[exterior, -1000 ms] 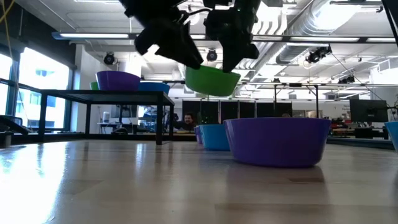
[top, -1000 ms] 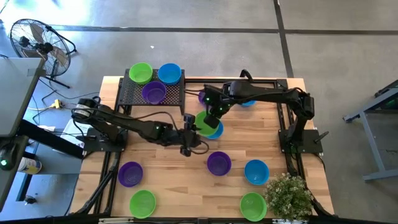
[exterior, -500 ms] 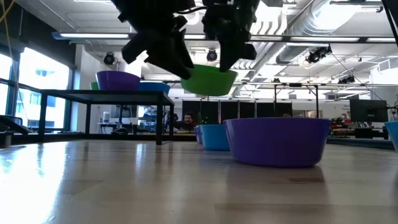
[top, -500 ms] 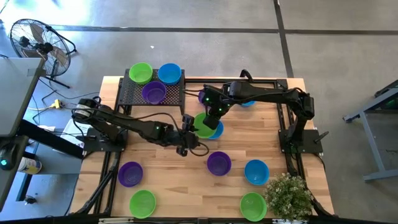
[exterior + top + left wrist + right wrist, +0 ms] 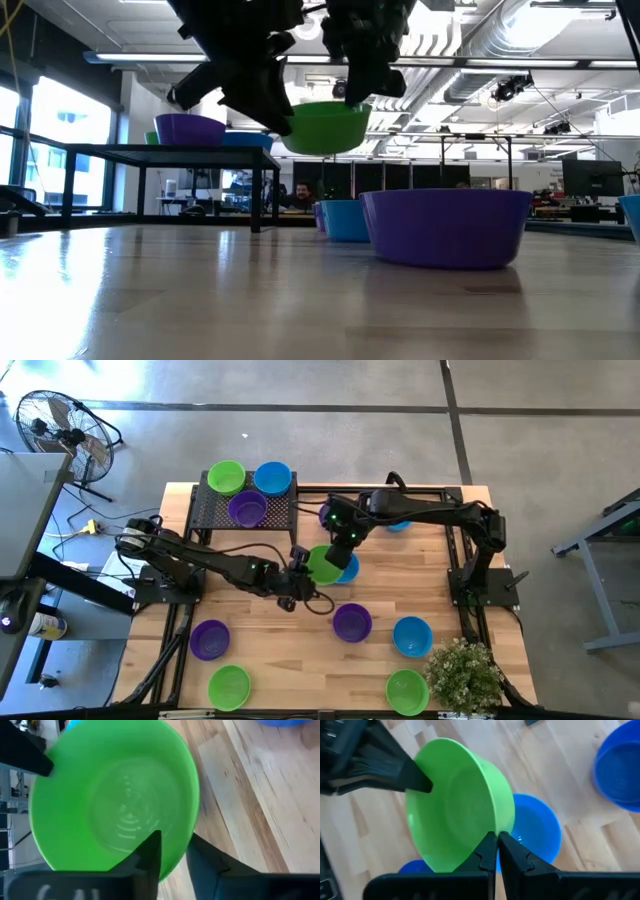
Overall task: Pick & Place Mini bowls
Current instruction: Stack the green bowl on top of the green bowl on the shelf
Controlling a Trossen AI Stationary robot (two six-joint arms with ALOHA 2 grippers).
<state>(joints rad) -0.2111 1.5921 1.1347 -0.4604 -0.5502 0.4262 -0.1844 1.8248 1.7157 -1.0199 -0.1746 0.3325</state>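
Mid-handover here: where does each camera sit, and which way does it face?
High: overhead, straight down; both arms, rack, table.
Low: table height, level across; purple bowl near, arms overhead.
Left wrist: on the left arm; left end effector straddles the green bowl rim.
Right wrist: on the right arm; right end effector pinches the opposite rim.
All four share the green bowl.

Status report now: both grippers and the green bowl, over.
Right gripper shut on green bowl rim, midair. Left gripper straddling opposite rim. Blue bowl below.
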